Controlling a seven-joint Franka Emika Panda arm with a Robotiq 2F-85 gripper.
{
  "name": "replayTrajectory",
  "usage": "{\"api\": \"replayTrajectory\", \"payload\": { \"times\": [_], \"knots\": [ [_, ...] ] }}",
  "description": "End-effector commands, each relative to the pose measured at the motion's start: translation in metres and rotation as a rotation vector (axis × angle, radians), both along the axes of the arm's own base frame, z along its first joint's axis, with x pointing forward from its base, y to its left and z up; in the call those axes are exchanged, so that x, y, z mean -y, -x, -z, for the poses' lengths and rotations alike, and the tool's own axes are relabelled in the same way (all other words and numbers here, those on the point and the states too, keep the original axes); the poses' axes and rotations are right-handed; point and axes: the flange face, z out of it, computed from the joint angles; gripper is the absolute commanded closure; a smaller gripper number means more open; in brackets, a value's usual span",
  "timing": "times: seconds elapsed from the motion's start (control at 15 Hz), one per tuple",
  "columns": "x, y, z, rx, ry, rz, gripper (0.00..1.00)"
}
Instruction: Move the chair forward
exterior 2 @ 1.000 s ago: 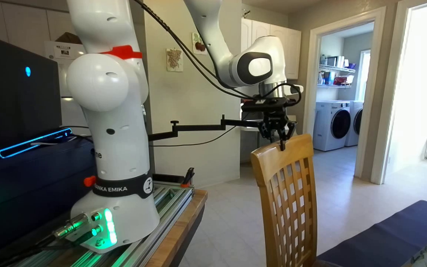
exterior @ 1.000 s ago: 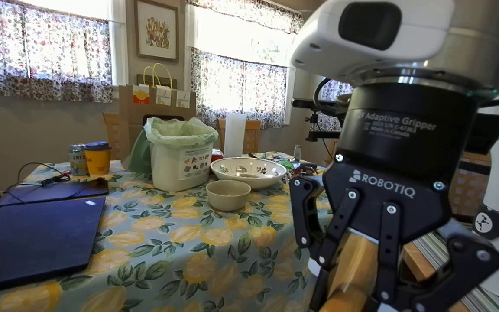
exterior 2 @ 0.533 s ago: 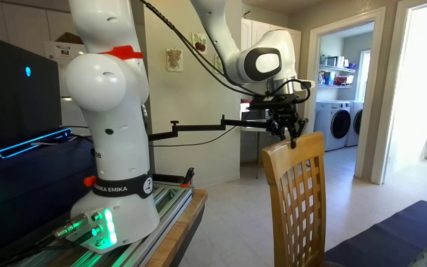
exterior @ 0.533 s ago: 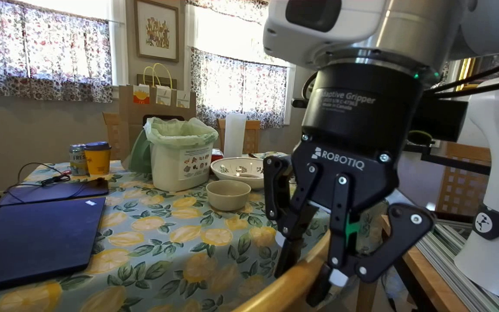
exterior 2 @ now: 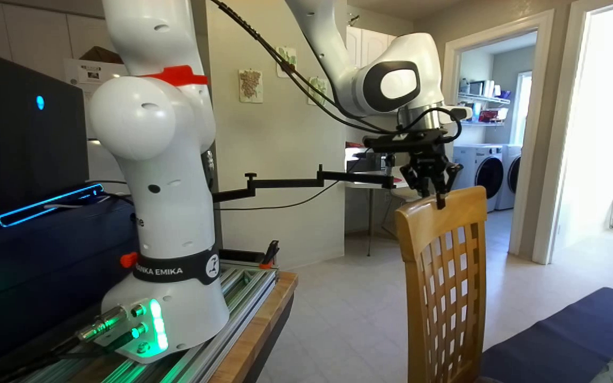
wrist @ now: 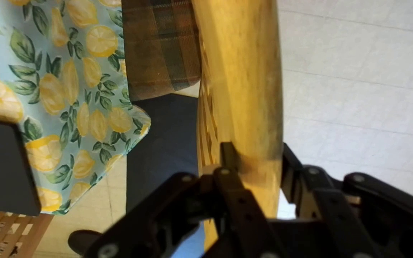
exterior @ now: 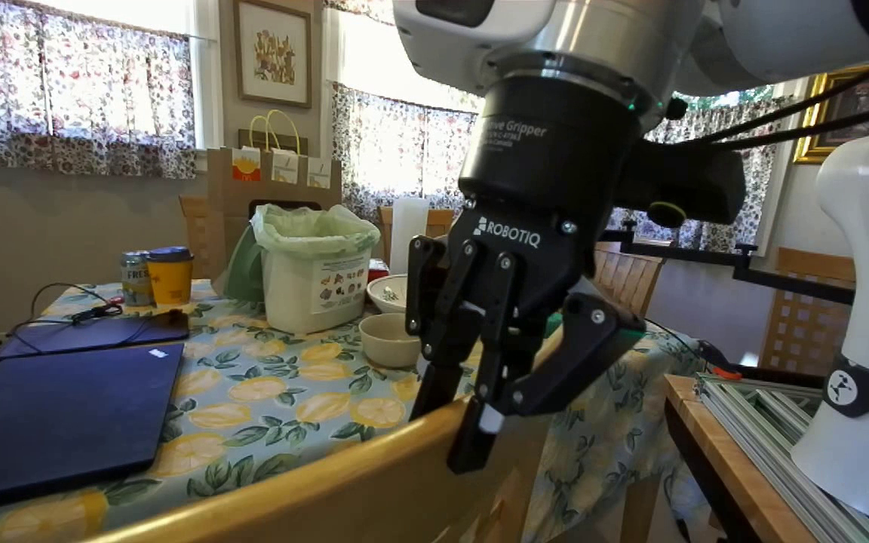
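The chair (exterior 2: 439, 223) is honey-coloured wood with a curved top rail and lattice back; it stands upright. Its top rail (exterior: 314, 490) also shows at the bottom of an exterior view, and it runs down the middle of the wrist view (wrist: 246, 89). My gripper (exterior: 446, 434) points down at the rail from above, one finger on each side. In an exterior view the gripper (exterior 2: 432, 198) sits near the middle of the rail. In the wrist view the gripper (wrist: 258, 154) is closed around the rail's two faces. The chair's legs are out of view.
A table with a lemon-print cloth (exterior: 314, 422) is beside the chair, bearing a dark laptop (exterior: 65, 422), a small bowl (exterior: 389, 343) and a lined bin (exterior: 321, 294). The robot's wooden bench (exterior 2: 253, 330) is on the other side. A plaid cushion (wrist: 161, 50) shows by the rail.
My gripper and the chair have moved together, rightward in an exterior view, and leftward and farther away in another, where more of the top rail shows. The gripper has kept its hold.
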Motion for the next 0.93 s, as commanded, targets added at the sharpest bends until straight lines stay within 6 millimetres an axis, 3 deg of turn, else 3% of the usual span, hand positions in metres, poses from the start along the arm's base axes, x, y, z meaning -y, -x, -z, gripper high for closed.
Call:
{"api": "replayTrajectory", "payload": {
  "times": [0.0,0.53,0.87],
  "knots": [
    [0.015,-0.031,-0.018,0.073,-0.039,0.072,0.92],
    [0.029,-0.023,-0.009,0.098,-0.032,0.149,0.92],
    [0.035,-0.034,-0.022,0.154,-0.041,0.259,0.92]
  ]
}}
